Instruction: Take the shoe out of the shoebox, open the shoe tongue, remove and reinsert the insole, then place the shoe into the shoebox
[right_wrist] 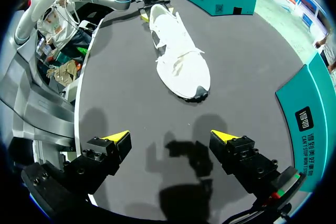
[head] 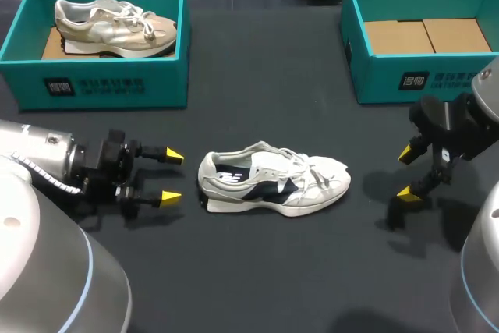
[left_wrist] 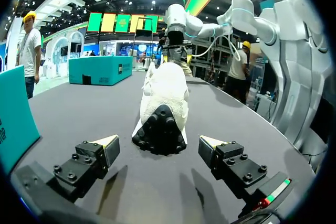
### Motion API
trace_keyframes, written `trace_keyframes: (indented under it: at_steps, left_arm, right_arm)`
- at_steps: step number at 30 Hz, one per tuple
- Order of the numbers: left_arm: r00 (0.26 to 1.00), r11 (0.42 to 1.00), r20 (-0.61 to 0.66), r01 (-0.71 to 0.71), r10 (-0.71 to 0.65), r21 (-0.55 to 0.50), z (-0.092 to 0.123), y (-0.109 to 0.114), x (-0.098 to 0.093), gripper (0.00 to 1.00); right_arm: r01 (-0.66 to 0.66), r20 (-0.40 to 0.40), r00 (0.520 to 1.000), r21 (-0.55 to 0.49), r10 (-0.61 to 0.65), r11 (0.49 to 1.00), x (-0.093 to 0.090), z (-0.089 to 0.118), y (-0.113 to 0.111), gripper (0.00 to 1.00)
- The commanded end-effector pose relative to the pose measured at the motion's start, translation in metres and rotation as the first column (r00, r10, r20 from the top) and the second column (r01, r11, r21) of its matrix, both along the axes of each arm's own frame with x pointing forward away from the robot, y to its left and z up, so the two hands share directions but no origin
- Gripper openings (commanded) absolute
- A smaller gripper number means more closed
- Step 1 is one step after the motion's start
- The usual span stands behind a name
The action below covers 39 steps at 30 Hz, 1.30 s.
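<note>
A white shoe (head: 273, 181) with dark navy panels stands on its sole in the middle of the dark table, heel toward my left arm, toe toward my right. My left gripper (head: 171, 176) stands open just off the heel; in the left wrist view the shoe's (left_wrist: 163, 103) black heel sits a little ahead of the open gripper (left_wrist: 160, 148). My right gripper (head: 408, 173) hangs open to the right of the toe; from the right wrist the shoe (right_wrist: 178, 56) lies well ahead of the open gripper (right_wrist: 170, 139). The teal shoebox (head: 425, 76) at the back right shows only its brown cardboard floor.
A second teal box (head: 101, 79) at the back left holds a beige shoe (head: 113, 25). Bare dark tabletop lies in front of the white shoe and between the two boxes.
</note>
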<state>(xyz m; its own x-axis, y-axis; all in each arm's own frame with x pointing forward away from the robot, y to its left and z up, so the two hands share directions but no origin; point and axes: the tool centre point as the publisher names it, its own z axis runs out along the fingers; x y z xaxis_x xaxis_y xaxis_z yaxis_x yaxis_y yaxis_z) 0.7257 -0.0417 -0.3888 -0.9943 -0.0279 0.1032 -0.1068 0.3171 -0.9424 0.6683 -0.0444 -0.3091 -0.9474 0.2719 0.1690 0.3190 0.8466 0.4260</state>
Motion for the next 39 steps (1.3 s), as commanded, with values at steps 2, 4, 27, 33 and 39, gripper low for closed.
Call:
trace_keyframes:
  at_steps: [2, 4, 27, 33, 39]
  left_arm:
    - [1.0, 1.0, 0.007, -0.013, 0.013, -0.001, -0.003, -0.012, -0.003, 1.0]
    - [1.0, 1.0, 0.008, -0.015, 0.015, -0.002, -0.003, -0.015, -0.003, 1.0]
    - [1.0, 1.0, 0.015, -0.004, 0.004, -0.009, -0.005, -0.047, -0.003, 1.0]
    - [1.0, 1.0, 0.018, 0.004, -0.004, -0.01, -0.006, -0.055, -0.002, 1.0]
    - [1.0, 1.0, 0.021, 0.006, -0.006, -0.01, -0.008, -0.062, 0.001, 1.0]
  right_arm:
    - [0.001, 0.002, 1.0, -0.002, -0.001, 1.0, -0.001, 0.0, 0.0, 1.0]
    - [0.001, 0.002, 1.0, -0.002, -0.001, 1.0, -0.001, 0.0, 0.0, 1.0]
    - [0.001, 0.002, 1.0, -0.002, -0.001, 1.0, -0.001, 0.0, 0.0, 1.0]
    - [0.001, 0.002, 1.0, -0.002, -0.001, 1.0, -0.001, 0.0, 0.0, 1.0]
    - [0.001, 0.002, 1.0, -0.002, -0.001, 1.0, -0.001, 0.0, 0.0, 1.0]
